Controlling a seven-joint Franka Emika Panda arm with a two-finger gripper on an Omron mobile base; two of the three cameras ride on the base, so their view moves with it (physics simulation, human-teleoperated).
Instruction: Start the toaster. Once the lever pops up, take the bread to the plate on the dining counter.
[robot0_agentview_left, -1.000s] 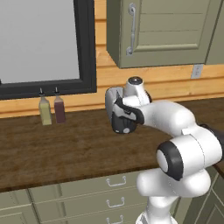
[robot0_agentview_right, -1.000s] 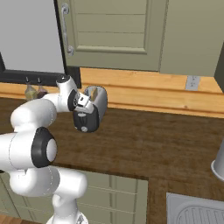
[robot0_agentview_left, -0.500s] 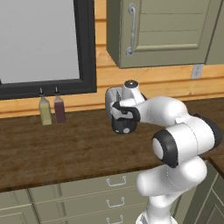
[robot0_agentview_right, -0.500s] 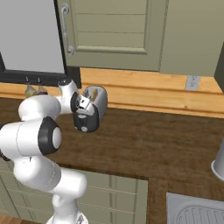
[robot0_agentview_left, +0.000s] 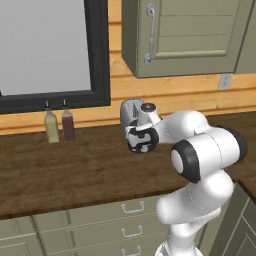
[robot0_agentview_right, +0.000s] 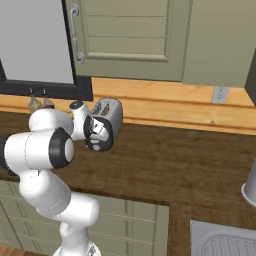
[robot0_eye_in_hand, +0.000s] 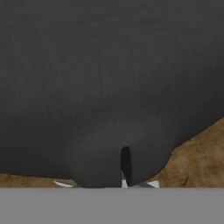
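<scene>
— Dark wood countertop (robot0_agentview_left: 60, 165) under a pale wood backsplash, green drawers below, green wall cabinet (robot0_agentview_left: 185, 35) above. Any containers?

— Two bottles against the backsplash, left base view: yellowish oil bottle (robot0_agentview_left: 51, 126) and dark red bottle (robot0_agentview_left: 67, 124), both upright, side by side, well left of the toaster (robot0_agentview_right: 111, 116). Contents beyond the colour impossible to tell. Toaster slots visible from the right base view; hard to make out whether bread sits inside.

— Differences between the views?

— Right base view: chrome side of the toaster, steel sink (robot0_agentview_right: 225, 242) at lower right, wall outlet (robot0_agentview_right: 218, 94), grey rounded object at the right edge, cut off. Left base view: black-framed window (robot0_agentview_left: 50, 50), toaster's black end partly hidden behind the gripper, its grey side and top showing. Hand view: close up on the toaster's black end panel (robot0_eye_in_hand: 109, 87), one narrow vertical slot near the bottom, strip of countertop at lower right.

— And the claw?

— Gripper (robot0_agentview_right: 96, 137) pressed up at the toaster's black end, fingers fully closed together, nothing gripped between them. Touching or just shy of the panel: can't tell.
</scene>
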